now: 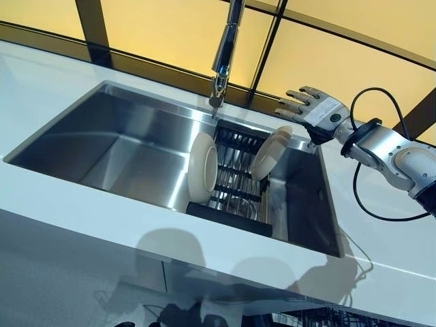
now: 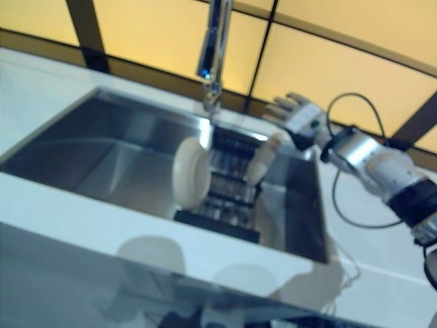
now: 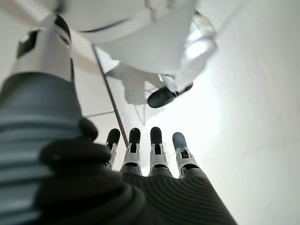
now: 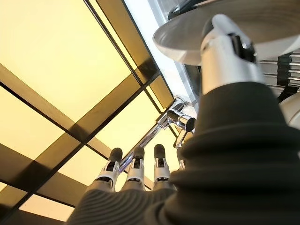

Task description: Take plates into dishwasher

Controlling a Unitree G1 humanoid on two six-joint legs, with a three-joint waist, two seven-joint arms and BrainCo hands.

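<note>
White countertop runs closest to me, framing a stainless steel sink — no writing readable anywhere on it. Inside stands a black dish rack holding two cream plates on edge: the left plate and the right plate, well apart. Over the rack's far end hangs a chrome faucet. My right hand hovers just beside the right plate, fingers straight and spread, holding nothing. My left hand shows only in its wrist view — fingers straight, side by side. Amber panels in dark frames rise behind.

- A rack sat in the sink, right of its middle.
- Two plates stood on edge in it.
- The faucet rose behind.
</note>
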